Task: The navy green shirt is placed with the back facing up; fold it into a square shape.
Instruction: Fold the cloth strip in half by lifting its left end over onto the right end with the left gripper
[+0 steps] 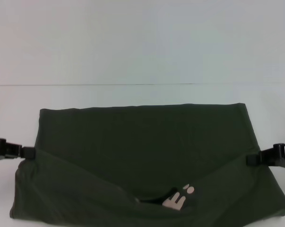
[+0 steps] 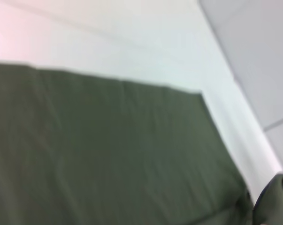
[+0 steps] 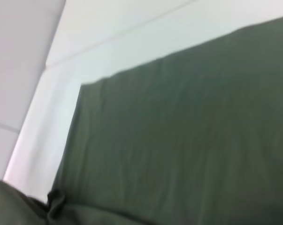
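Here, navy green shirt (image 1: pixel 142 146) spread flat across the near part of the white worktop (image 1: pixel 142 56), far edge straight, near portion turned up in two slanting flaps that leave a gap at the near middle, with a scrap of cream lettering (image 1: pixel 176 198) exposed there. Left gripper (image 1: pixel 26 152) at the left edge of the fabric, right gripper (image 1: pixel 253 159) at the right edge, each where a flap begins; apparently pinching cloth, fingers together. Judged soft, limp and light: no stiffness, sagging between hold points, creasing readily, dragging on the worktop rather than sliding freely; not fragile. Best taken at edges or corners, both sides at equal height, keeping the span taut so the fold line stays straight. No containers in view. Wrist views: only plain cloth and bare worktop.
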